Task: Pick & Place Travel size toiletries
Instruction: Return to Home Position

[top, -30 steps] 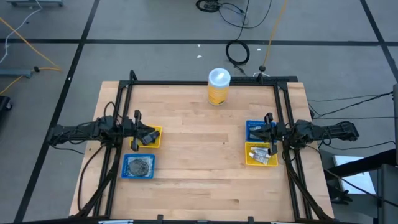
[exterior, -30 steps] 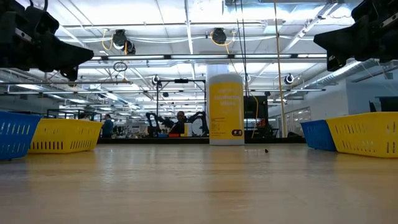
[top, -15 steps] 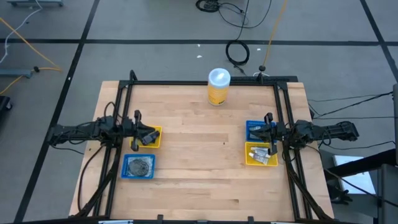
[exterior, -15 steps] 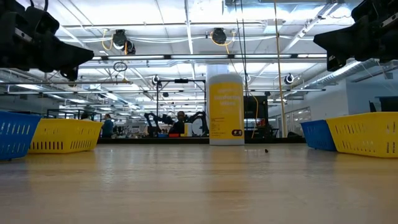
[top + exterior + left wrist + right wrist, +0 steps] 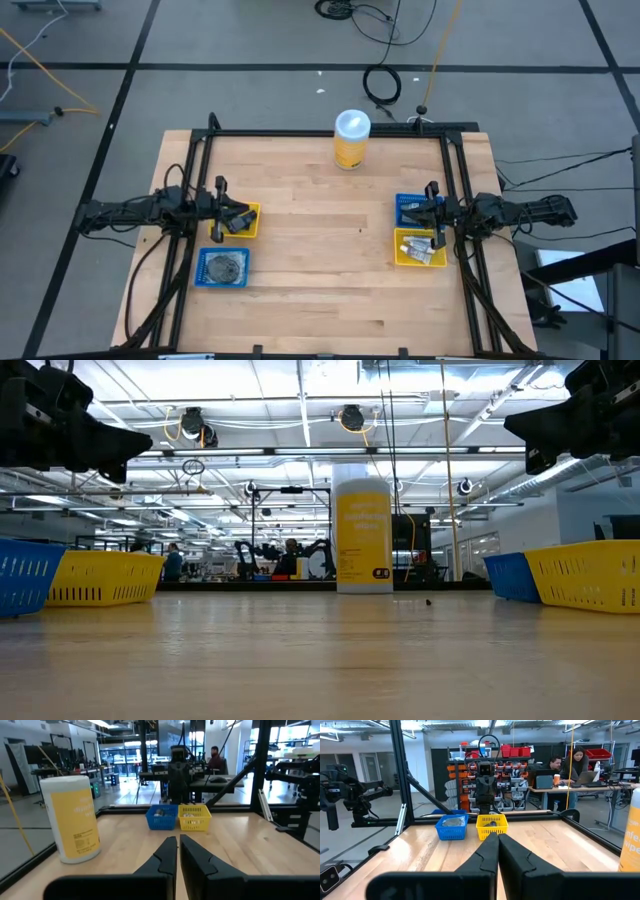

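Homing step, and honestly both arms look about there: the left gripper sits at the table's left edge over the left yellow bin, and the right gripper is at the right edge by the right blue bin. Both claws are pressed together with nothing in them. The toiletries I can see sit in bins: grey discs in the left blue bin, whitish tubes in the right yellow bin. I'd settle gently, stay above the bin rims, and not dip lower
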{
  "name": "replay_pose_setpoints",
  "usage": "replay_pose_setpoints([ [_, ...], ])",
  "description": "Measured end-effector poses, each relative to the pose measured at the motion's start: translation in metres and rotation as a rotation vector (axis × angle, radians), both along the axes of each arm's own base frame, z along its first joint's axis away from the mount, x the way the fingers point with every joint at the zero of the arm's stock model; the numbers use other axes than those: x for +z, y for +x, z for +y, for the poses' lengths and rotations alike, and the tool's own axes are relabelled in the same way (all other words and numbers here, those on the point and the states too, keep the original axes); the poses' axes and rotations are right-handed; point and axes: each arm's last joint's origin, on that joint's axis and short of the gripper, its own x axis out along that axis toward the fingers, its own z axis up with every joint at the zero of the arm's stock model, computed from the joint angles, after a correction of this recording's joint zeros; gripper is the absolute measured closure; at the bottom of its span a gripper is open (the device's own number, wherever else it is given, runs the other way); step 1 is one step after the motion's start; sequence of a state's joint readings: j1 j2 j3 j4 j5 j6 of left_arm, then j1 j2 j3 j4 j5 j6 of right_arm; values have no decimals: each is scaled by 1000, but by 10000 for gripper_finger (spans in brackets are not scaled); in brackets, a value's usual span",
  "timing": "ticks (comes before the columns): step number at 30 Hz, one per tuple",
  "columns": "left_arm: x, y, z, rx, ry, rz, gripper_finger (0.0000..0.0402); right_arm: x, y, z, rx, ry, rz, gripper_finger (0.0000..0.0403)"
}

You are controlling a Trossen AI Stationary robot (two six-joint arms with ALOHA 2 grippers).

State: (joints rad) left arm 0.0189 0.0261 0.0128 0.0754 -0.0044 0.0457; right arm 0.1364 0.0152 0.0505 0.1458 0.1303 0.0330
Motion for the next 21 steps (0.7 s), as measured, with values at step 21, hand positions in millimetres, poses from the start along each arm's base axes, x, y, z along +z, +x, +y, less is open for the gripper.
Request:
replay_pose_setpoints([
  [21, 1, 0, 0, -3, -1, -6, 378, -2, 0, -1, -6, 38, 11, 399],
])
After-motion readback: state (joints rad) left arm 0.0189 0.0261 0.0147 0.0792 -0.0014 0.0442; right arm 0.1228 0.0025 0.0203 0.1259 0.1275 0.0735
